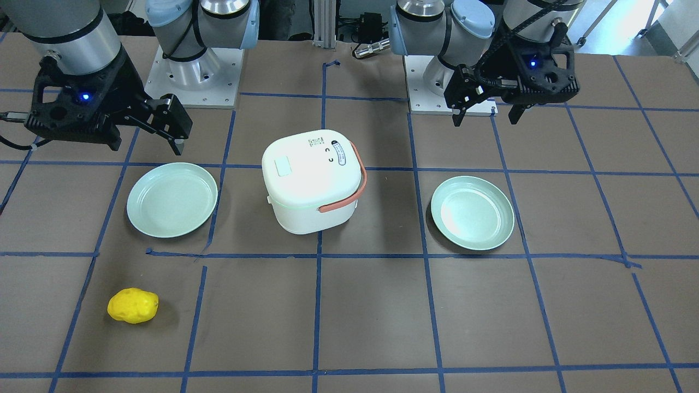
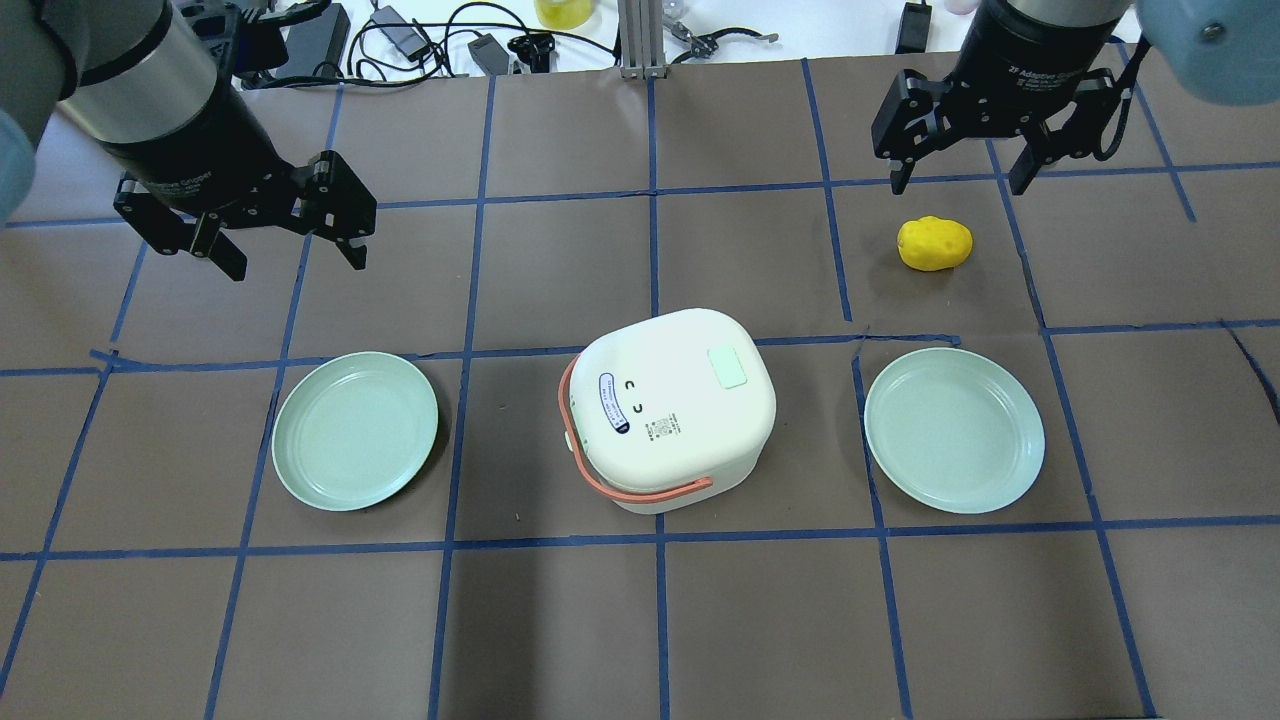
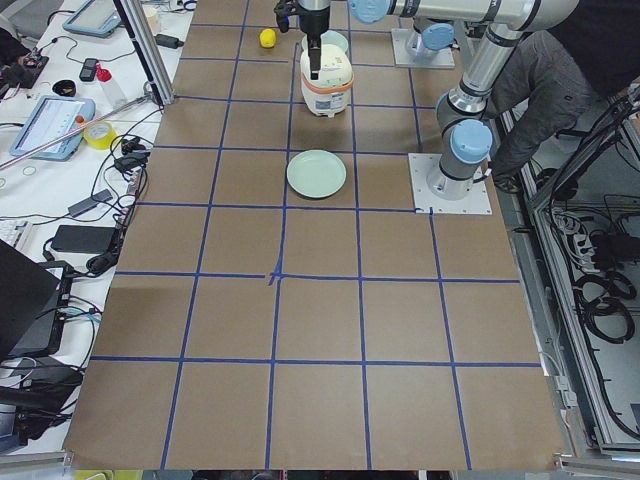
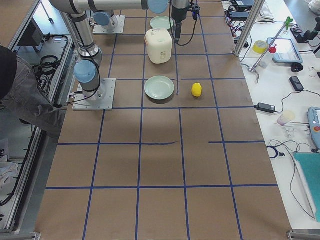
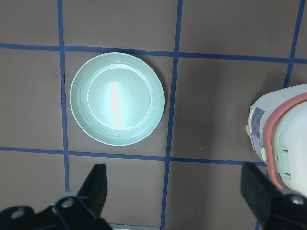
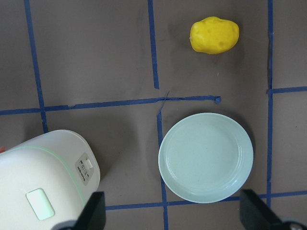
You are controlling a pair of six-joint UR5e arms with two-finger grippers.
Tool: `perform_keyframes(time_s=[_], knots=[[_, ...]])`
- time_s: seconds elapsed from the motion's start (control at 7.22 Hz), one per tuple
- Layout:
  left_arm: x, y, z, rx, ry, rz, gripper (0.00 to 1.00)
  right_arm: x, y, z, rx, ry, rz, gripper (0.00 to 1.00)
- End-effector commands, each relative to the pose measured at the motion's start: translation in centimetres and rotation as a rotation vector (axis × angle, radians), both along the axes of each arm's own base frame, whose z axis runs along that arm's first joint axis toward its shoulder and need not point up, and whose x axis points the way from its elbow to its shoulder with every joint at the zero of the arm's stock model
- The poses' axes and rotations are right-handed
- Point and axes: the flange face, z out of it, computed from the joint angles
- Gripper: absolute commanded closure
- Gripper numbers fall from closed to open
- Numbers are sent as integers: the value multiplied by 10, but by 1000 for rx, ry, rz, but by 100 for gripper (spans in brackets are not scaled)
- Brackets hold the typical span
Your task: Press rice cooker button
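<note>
The white rice cooker (image 2: 665, 405) with an orange handle stands mid-table, also in the front view (image 1: 311, 180). Its pale rounded-rectangle button (image 2: 728, 367) sits flush in the lid near the edge on my right, and shows in the front view (image 1: 283, 166) and the right wrist view (image 6: 40, 203). My left gripper (image 2: 297, 262) is open and empty, high above the table, to the left of and beyond the cooker. My right gripper (image 2: 958, 185) is open and empty, to the right of and beyond the cooker, far from the button.
A pale green plate (image 2: 355, 430) lies left of the cooker and another plate (image 2: 955, 430) lies right of it. A yellow lumpy object (image 2: 935, 243) lies beyond the right plate. Blue tape lines grid the brown table.
</note>
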Motion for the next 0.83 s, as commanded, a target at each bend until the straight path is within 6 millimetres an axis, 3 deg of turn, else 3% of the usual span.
perform_keyframes(time_s=[0.0,0.28,0.42,0.69], knots=[[0,0,0,0,0,0,0,3,1,-2,4,-3,-7,0],[0,0,0,0,0,0,0,30,7,-2,3,-48,36,55],[0,0,0,0,0,0,0,44,12,-6,12,-49,65,71],[0,0,0,0,0,0,0,85,22,-12,22,-91,133,93]])
